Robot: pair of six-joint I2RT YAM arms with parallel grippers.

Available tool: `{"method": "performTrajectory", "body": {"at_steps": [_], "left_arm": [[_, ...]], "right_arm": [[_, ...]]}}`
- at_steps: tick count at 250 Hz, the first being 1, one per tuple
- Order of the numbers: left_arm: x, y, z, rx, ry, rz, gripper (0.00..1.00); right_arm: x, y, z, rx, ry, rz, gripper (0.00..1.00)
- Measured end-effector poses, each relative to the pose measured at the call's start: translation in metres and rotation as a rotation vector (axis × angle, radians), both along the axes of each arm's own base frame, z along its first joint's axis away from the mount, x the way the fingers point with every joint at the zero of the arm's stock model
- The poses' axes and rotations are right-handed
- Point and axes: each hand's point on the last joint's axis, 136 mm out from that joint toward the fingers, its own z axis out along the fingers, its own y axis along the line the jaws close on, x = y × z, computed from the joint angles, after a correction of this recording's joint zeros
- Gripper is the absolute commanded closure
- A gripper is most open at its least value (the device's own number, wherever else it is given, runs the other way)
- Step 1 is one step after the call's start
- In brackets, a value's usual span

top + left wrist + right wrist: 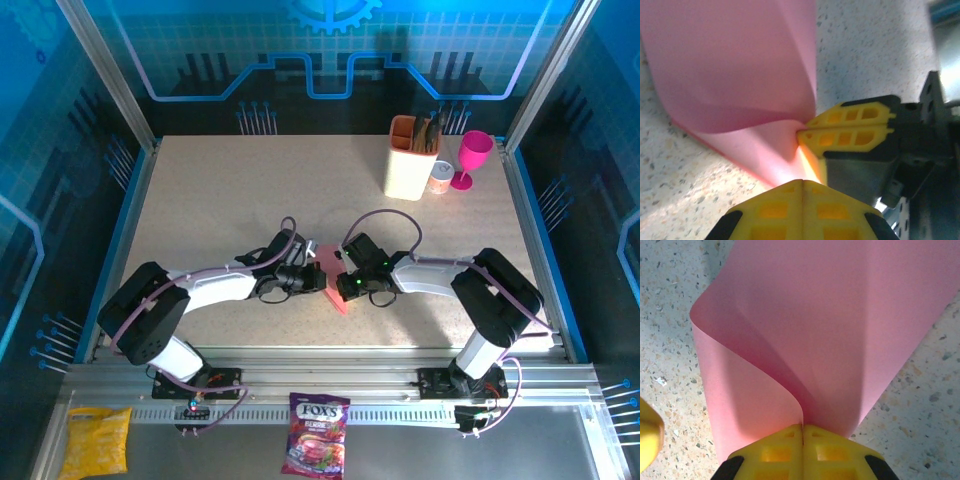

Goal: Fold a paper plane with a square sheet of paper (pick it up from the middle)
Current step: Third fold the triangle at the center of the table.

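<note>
Table top: beige speckled stone-look, matte. Aluminium frame posts rise at far left and far right corners, and a slotted aluminium rail runs along the near edge. Walls: translucent blue panels with grid and circuit-line print, gear motif far centre. Light is even with a bluish cast and soft shadows.

I see the paper plane as a plain salmon-pink sheet, not yet a dart. It is bent over in a soft, uncreased curl, rising off the table near the middle of its near edge.
</note>
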Motion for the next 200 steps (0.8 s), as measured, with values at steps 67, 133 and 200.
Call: {"method": "performTrajectory", "body": {"at_steps": [67, 133, 200], "left_arm": [[0.006, -0.004, -0.012, 0.001, 0.005, 0.004, 1.00], [0.010, -0.001, -0.033, 0.053, 0.020, 0.017, 1.00], [0.018, 0.003, -0.043, 0.073, 0.004, 0.025, 1.00]], "right_arm": [[0.000, 0.000, 0.000, 0.002, -0.002, 0.000, 1.00], [0.001, 0.001, 0.000, 0.004, -0.004, 0.001, 1.00], [0.001, 0.002, 0.000, 0.012, -0.008, 0.002, 1.00]]}}
